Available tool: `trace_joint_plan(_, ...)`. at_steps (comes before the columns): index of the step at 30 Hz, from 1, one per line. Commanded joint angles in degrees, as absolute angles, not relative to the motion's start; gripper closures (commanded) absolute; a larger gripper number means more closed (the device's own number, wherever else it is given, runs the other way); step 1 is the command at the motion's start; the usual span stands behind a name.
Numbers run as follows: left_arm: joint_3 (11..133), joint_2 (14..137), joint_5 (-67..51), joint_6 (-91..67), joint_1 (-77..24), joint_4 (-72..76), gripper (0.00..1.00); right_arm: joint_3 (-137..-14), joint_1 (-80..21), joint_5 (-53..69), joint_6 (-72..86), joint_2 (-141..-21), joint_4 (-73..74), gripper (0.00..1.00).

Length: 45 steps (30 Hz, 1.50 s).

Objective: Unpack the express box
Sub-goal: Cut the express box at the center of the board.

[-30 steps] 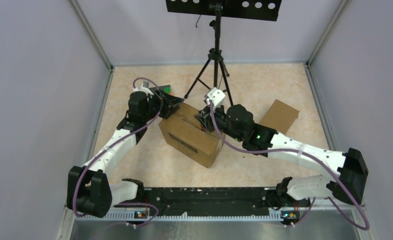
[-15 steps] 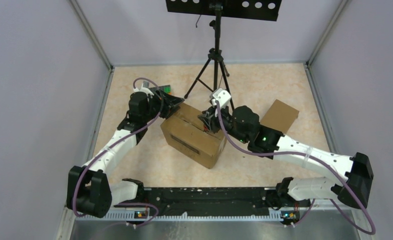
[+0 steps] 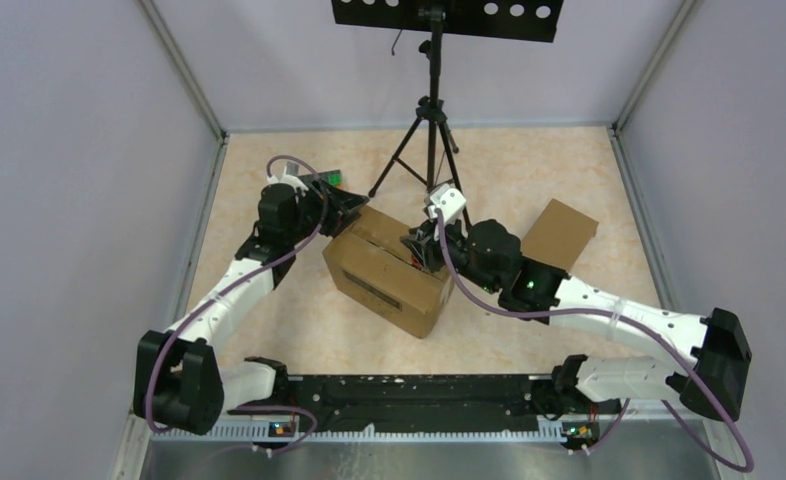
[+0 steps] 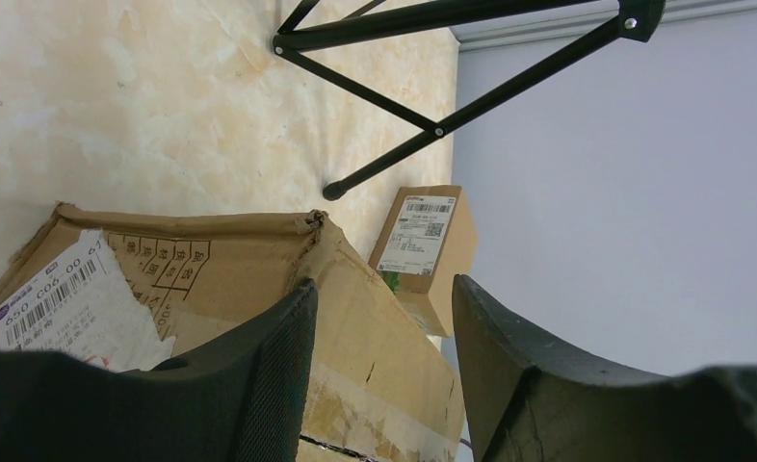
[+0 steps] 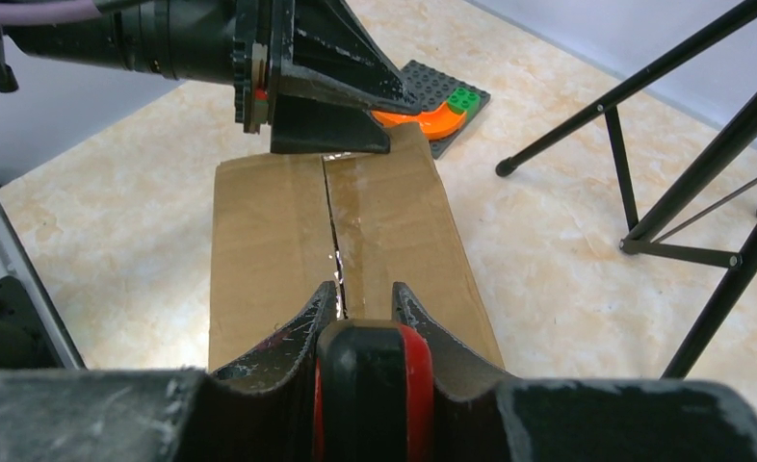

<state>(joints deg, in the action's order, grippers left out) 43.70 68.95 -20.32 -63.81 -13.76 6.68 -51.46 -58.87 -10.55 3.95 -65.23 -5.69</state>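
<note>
Express box: the express box is set slantwise at the middle of the worktop, flaps down, between the two pincers.
Left pincer: the left pincer is placed at the box's far left corner. Its fingers are spread apart with cardboard seen in the gap, and nothing is gripped.
Right pincer: the right pincer is closed on a red-and-black object, whose kind cannot be told. The fingertips are lowered over the top seam.
Shown by left wrist only: a white shipping label and a torn corner are seen on the box.
Shown by right wrist only: the taped seam is seen running toward the left pincer. A grey studded plate with orange and green pieces is seen just behind it.
Surroundings: a smaller labelled box is laid to the right, well apart.
Obstruction: tripod legs are planted behind the box, and its far right edge is covered by the right arm.
</note>
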Motion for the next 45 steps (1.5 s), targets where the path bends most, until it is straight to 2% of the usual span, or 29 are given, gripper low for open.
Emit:
trace_joint_plan(1,40.88,72.26,-14.06,-60.16,-12.83,-1.28,0.41,-50.52,-59.31,-10.87,4.14,-63.34,-1.64,1.00)
trace_joint_plan(7,44.93,72.69,-12.71,-57.05,-12.70,-2.73,0.40,-51.74,-59.30,-12.38,3.19,-63.12,-4.85,1.00)
trace_joint_plan(12,54.01,75.82,-13.49,-51.84,-11.57,-3.72,0.40,-52.72,-59.18,-12.88,2.36,-67.61,-16.02,1.00)
trace_joint_plan(17,65.41,78.24,-16.65,-47.01,-9.68,-7.04,0.38,-56.28,-59.17,-13.16,2.13,-74.42,-22.03,1.00)
trace_joint_plan(21,68.30,78.23,-22.97,-47.32,-9.73,-7.08,0.36,-58.29,-59.21,-12.78,1.60,-77.26,-23.29,1.00)
trace_joint_plan(24,66.03,77.81,-29.33,-51.52,-10.84,-5.89,0.35,-58.49,-59.16,-12.66,1.26,-77.61,-23.57,1.00)
trace_joint_plan(29,52.80,75.68,-34.42,-63.82,-13.08,8.58,0.34,-58.22,-59.22,-12.68,1.30,-76.94,-23.09,1.00)
trace_joint_plan(34,47.94,74.16,-31.17,-63.44,-13.62,9.52,0.30,-58.73,-59.32,-12.20,1.21,-76.37,-20.54,1.00)
trace_joint_plan(45,44.83,73.56,-22.41,-60.56,-13.54,2.67,0.31,-57.42,-59.31,-11.78,0.30,-71.20,-14.83,1.00)
